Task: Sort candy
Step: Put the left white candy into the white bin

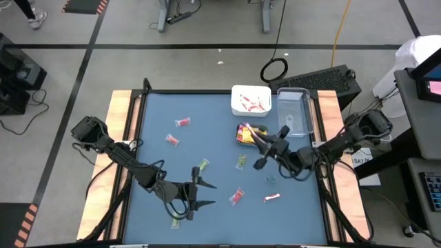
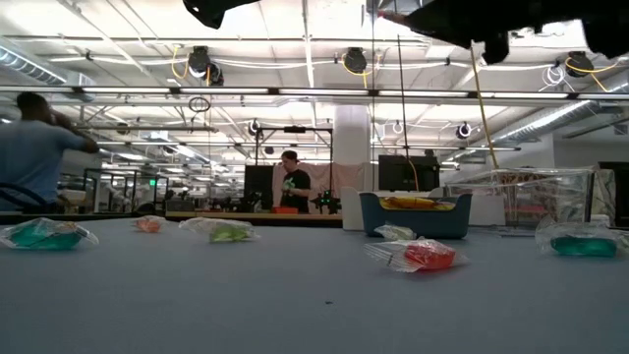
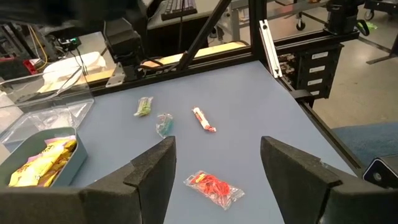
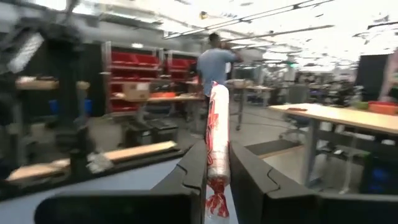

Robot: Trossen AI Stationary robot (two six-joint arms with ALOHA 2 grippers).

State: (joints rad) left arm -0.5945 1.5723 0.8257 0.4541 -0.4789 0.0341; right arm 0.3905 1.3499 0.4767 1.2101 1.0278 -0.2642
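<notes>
Wrapped candy lies scattered on the blue table: red pieces [image 1: 182, 122] [image 1: 171, 140] [image 1: 237, 197], green ones [image 1: 203, 165] [image 1: 241, 162], and a pink-white stick [image 1: 271, 198]. My left gripper [image 1: 202, 193] [image 3: 216, 163] is open near the table's front, its fingers apart just short of a red piece [image 3: 214, 188]. My right gripper [image 1: 264, 146] [image 4: 216, 168] hangs above the table beside the teal container [image 1: 249, 133] of yellow packets, shut on a pink-white stick [image 4: 217, 130]. My right gripper pinches the pink-white stick between its two fingers, on the stick's lower half [image 4: 217, 163]. The fingers lie along the stick. The stick is lifted clear of the table, and one end [image 4: 217, 93] juts well past the fingers.
A white container [image 1: 251, 100] holding pink-white sticks and a clear container [image 1: 293, 110] stand at the far edge. More sweets lie near the front left [image 1: 176, 222] and centre [image 1: 270, 179]. Wooden rails border the table on both sides. People stand in the room beyond.
</notes>
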